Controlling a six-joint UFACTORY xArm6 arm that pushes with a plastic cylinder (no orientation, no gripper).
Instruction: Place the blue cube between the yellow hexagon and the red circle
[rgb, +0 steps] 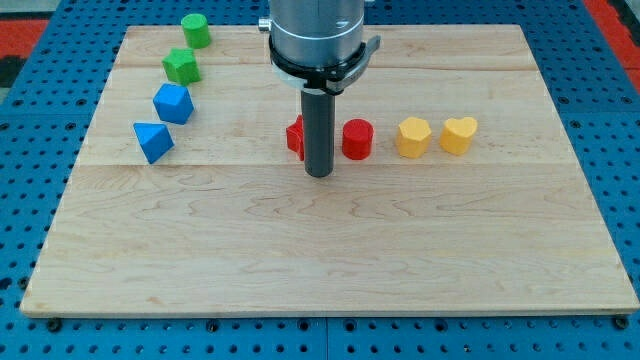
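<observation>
Camera view showed the table (330, 280) with my tip (318, 175) planted near its middle, just toward the bottom edge from a row of four blocks. No pincer was fitted to this arm, only the straight rod, so nothing was clasped or let go, and the rod touched no block that I could be sure of. A red block (294, 137), its shape partly hidden behind the rod, lay immediately to the left of the rod, and the red circle (357, 139) immediately to its right. Further toward the right edge sat the yellow hexagon (412, 137), then a yellow heart (459, 134). The gap between the red circle and the yellow hexagon looked narrow. The blue cube (172, 103) stood well apart from all this, near the left edge, in a slanting line with a blue wedge-like block (153, 141) below it and two green blocks, a green star-like block (182, 66) and a green cylinder (195, 30), toward the top-left corner. From my tip the cube lay to the left and a little toward the top edge. The coming move, as I judged it, meant getting round to the cube's left side and pushing it rightward, past both red blocks, without scattering them.
</observation>
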